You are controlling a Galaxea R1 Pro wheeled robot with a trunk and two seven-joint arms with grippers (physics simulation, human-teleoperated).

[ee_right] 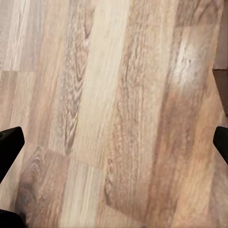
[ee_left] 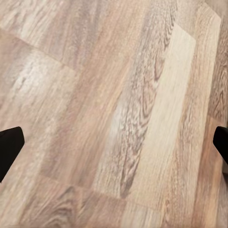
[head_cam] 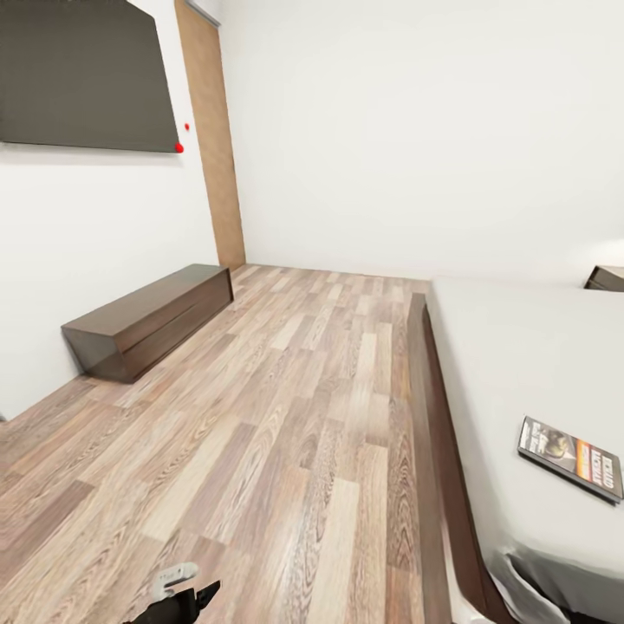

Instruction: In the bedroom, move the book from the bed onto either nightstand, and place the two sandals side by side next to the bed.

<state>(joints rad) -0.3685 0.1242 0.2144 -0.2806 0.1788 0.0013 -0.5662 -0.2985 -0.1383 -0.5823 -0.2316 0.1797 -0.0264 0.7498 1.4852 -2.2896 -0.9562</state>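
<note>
The book lies flat on the light-grey mattress of the bed, near its left edge, with its dark cover and orange band facing up. A corner of a dark nightstand shows beyond the far side of the bed. The sandals are out of view. My left gripper hangs open over bare wood floor, its black fingertips far apart. Also over the planks, my right gripper is open with nothing between its fingers. Part of my left arm shows at the lower edge of the head view.
The bed's dark wood side rail runs along the floor at the right. A low dark cabinet stands against the left wall under a wall-mounted dark screen. Wood-plank floor stretches between cabinet and bed.
</note>
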